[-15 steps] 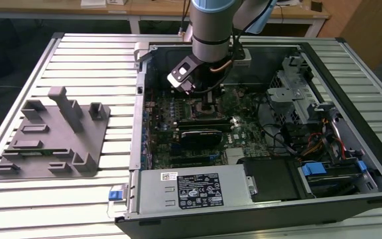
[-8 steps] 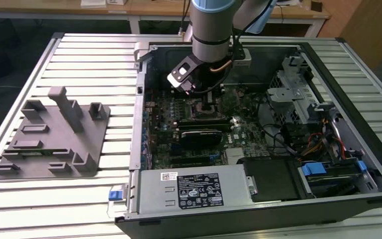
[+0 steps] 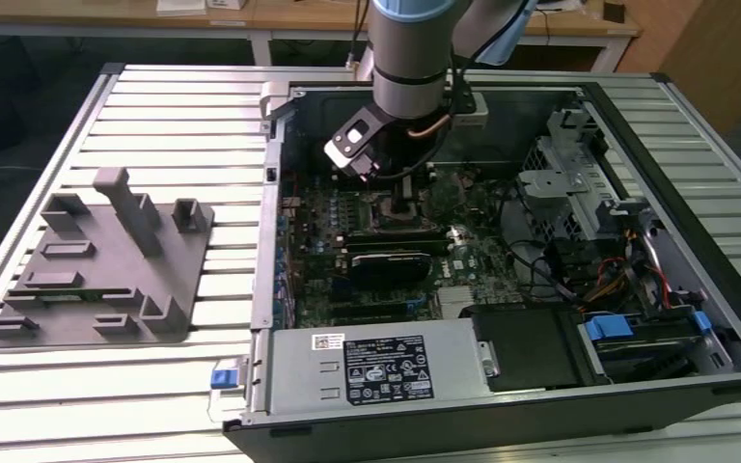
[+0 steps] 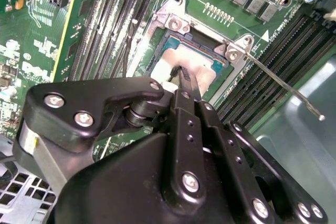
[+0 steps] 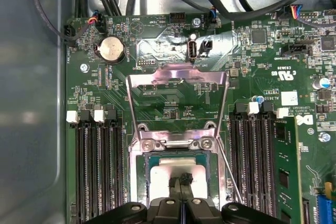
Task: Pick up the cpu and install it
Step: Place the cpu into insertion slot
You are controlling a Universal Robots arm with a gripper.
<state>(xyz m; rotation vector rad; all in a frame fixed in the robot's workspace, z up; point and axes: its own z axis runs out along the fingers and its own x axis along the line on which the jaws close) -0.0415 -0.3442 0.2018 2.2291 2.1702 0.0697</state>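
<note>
ribbed metal table (image 3: 88, 386), gripper (image 5: 184, 178) over shiny square cpu (image 5: 163, 182)

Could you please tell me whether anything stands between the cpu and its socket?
Nothing visible does. The load plate is swung open, and the cpu lies inside the socket frame, with the hand's closed tips resting on its metal top.
</note>
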